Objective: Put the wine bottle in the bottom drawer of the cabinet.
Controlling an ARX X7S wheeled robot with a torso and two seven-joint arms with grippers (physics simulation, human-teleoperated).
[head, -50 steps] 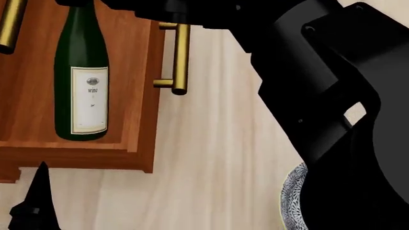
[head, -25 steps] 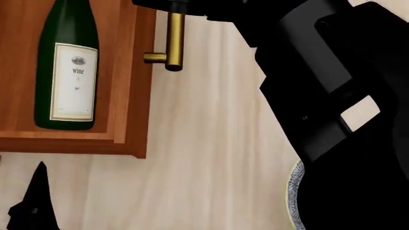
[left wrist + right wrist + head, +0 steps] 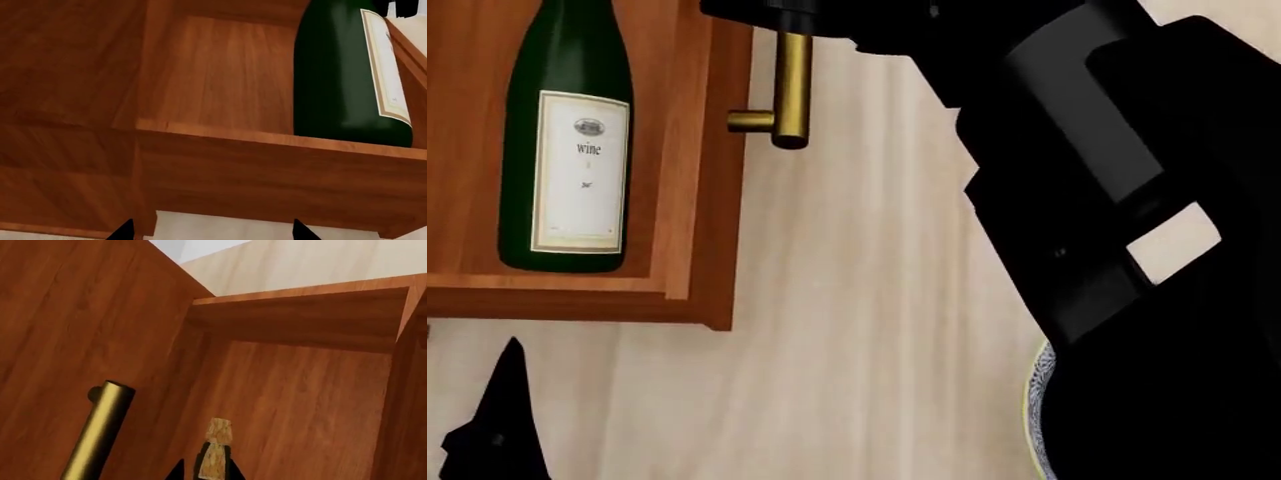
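The wine bottle (image 3: pixel 567 150) lies in the open bottom drawer (image 3: pixel 687 200) of the cabinet (image 3: pixel 73 315), with its white label facing up. Its base rests near the drawer's side wall in the left wrist view (image 3: pixel 347 75). My right gripper (image 3: pixel 205 472) has its fingertips close on both sides of the bottle's neck, just below the tan cork (image 3: pixel 219 432). My right arm (image 3: pixel 1094 200) reaches over the drawer's brass handle (image 3: pixel 785 85). My left gripper (image 3: pixel 212 235) is open and empty, outside the drawer by its side wall (image 3: pixel 267 170). One of its fingers (image 3: pixel 501 420) shows in the head view.
A second brass handle (image 3: pixel 100 435) sits on the cabinet front above the drawer. The rim of a blue-patterned plate (image 3: pixel 1037 400) shows beside my right arm. A pale wood floor (image 3: pixel 854 330) lies around the drawer.
In the head view the drawer and bottle shifted left and up between one second and half a second ago. Since then almost nothing has moved.
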